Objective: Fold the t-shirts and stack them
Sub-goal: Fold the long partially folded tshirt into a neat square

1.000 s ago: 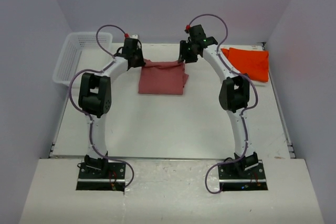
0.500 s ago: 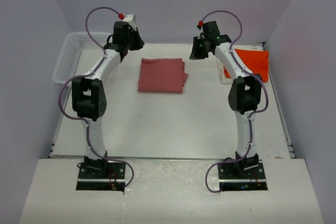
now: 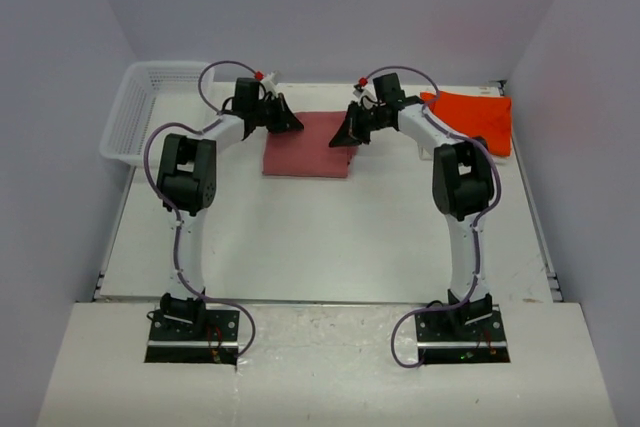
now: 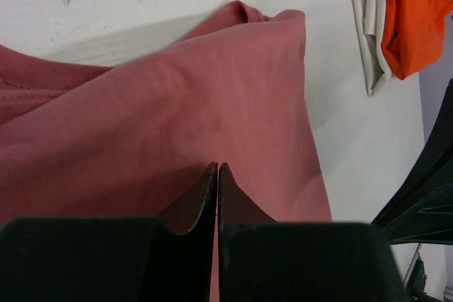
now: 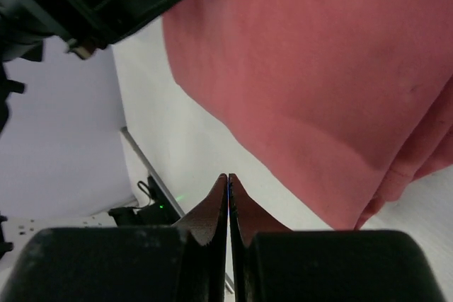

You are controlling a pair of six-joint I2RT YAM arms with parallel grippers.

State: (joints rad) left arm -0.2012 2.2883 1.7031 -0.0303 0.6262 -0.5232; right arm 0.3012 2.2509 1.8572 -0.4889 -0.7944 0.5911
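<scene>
The dusty rose-red t-shirt (image 3: pixel 307 150) lies folded flat at the back middle of the table. My left gripper (image 3: pixel 291 124) is shut, its tips (image 4: pixel 217 167) just above the shirt's cloth (image 4: pixel 177 118) with nothing between them. My right gripper (image 3: pixel 346 135) is shut too, its tips (image 5: pixel 228 177) over the shirt near its right edge (image 5: pixel 318 68). The orange t-shirt (image 3: pixel 477 117) lies folded at the back right. A white t-shirt (image 4: pixel 365 30) peeks out from under the orange one (image 4: pixel 417 5).
A white mesh basket (image 3: pixel 150 107) stands at the back left edge. The two wrists face each other closely over the red shirt; the right arm shows as a dark shape (image 4: pixel 428 189) in the left wrist view. Walls enclose the table on three sides.
Both grippers closed from part open to shut. The arms rose off the shirt's far edge, then came down and inward over its two far corners.
</scene>
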